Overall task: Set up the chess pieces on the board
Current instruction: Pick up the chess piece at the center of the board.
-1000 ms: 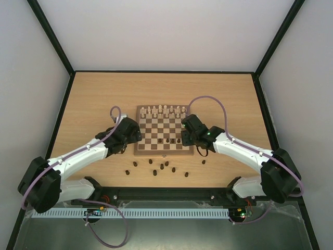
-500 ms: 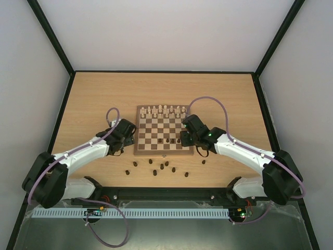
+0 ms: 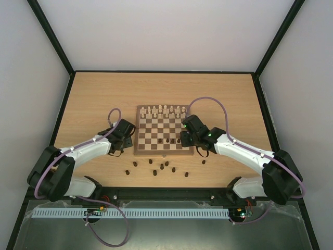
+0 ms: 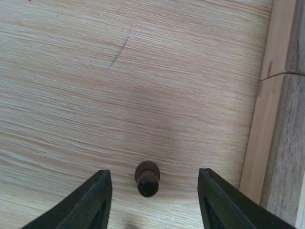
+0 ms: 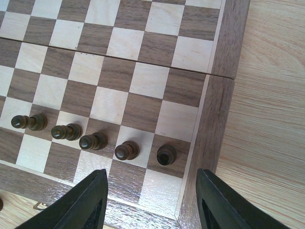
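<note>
The left hand (image 4: pixel 153 171), fingers parted and touching nothing, straddles a dark pawn (image 4: pixel 147 178) on the counter (image 4: pixel 95 71), low in frame beside the board (image 4: pixel 281 143). Centre it, then squeeze gently. The right hand (image 5: pixel 151 171) hangs open, empty.

White arms (image 3: pixel 83 150), black joints (image 3: pixel 49 176), purple cables (image 3: pixel 208 97), dark tapered fingers (image 4: pixel 95 202).

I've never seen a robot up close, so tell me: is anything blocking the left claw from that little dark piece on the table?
Nothing visible does. The dark piece stands on the bare table between the open fingers of the left gripper, with a gap on each side. The board lies off to one side.
</note>
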